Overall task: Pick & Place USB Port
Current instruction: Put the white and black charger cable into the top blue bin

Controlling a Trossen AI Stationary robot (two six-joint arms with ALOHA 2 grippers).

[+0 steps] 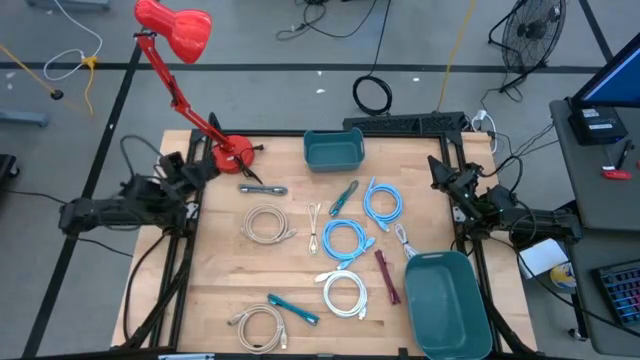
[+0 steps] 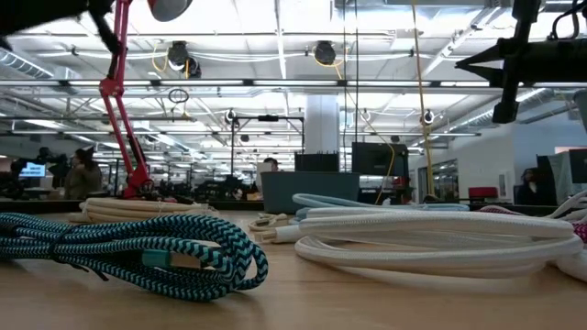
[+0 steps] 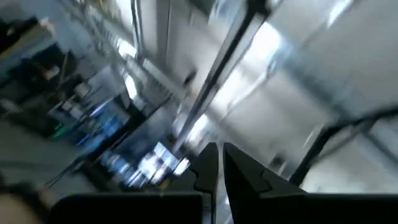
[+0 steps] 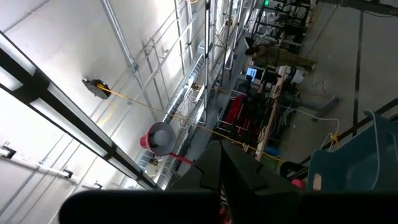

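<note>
USB cables [image 1: 348,240], coiled and loose, lie across the middle of the pale wooden tabletop [image 1: 220,280], between the two end effectors and well apart from both. Coils are round loops: cream ones [image 1: 266,224], smooth white one [image 1: 344,294], light blue ones [image 1: 382,203]; a braided teal-and-black cable [image 2: 138,252] shows a woven texture in the low view. Left end effector [image 1: 191,166] sits at the tabletop's left edge near a glossy red desk lamp [image 1: 176,28], fingers nearly together, holding nothing. Right end effector [image 1: 441,173] sits at the right edge, fingers pressed shut and empty. Two teal plastic bins, one rectangular [image 1: 333,149], one rounded [image 1: 446,304], flank the cables.
</note>
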